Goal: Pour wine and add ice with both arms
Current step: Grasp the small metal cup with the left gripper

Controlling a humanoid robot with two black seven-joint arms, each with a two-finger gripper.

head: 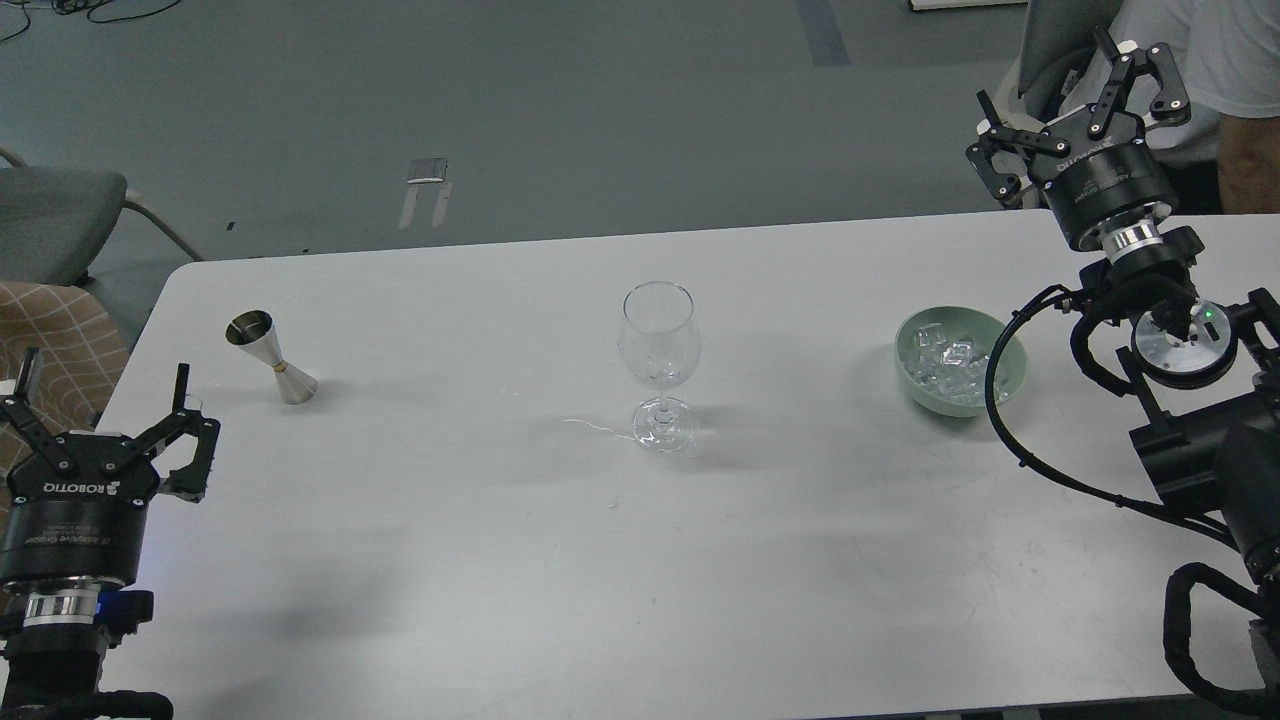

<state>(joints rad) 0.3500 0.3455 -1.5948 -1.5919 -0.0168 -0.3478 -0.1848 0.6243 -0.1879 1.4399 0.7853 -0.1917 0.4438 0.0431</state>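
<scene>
both grippers, left (105, 385) and right (1085, 85), hang wide open and empty. i see clear ice cubes (948, 362) heaped in the pale green bowl (1012, 372), right of the clear stemmed wine glass (657, 362) mid-worktop (500, 560).

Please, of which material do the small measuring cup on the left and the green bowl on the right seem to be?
The measuring cup looks like polished metal, probably steel: silvery with mirror-like reflections. The green bowl has a matte, even pale green surface; plastic or glazed ceramic, I cannot tell which.
</scene>
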